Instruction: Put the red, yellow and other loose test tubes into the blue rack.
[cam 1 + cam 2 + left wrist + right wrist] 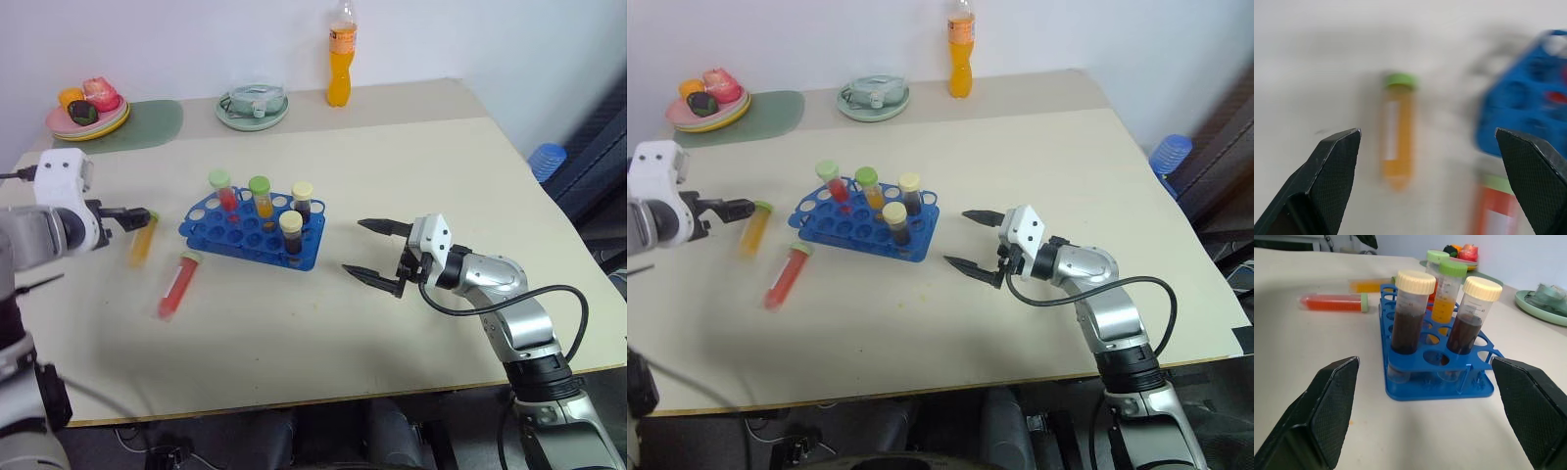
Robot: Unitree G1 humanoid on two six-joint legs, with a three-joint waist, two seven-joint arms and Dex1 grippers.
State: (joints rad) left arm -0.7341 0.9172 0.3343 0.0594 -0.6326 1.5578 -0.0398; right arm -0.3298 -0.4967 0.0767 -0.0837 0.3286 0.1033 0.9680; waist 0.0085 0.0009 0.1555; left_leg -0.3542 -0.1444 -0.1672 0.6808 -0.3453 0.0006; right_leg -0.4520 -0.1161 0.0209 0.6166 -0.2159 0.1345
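Observation:
The blue rack [253, 233] stands mid-table with several capped tubes upright in it: two dark ones with cream caps, one red and one orange with green caps. Left of the rack a red test tube [177, 286] and a yellow test tube [143, 239] lie loose on the table, both green-capped. My left gripper [132, 217] hovers open just above the yellow tube [1397, 131], with nothing between its fingers. My right gripper [374, 251] is open and empty to the right of the rack [1437, 364], pointing at it.
At the back stand an orange drink bottle [340, 57], a green dish [253, 106] and a plate of fruit [88, 110] on a green mat. A blue object [547, 160] sits beyond the table's right edge.

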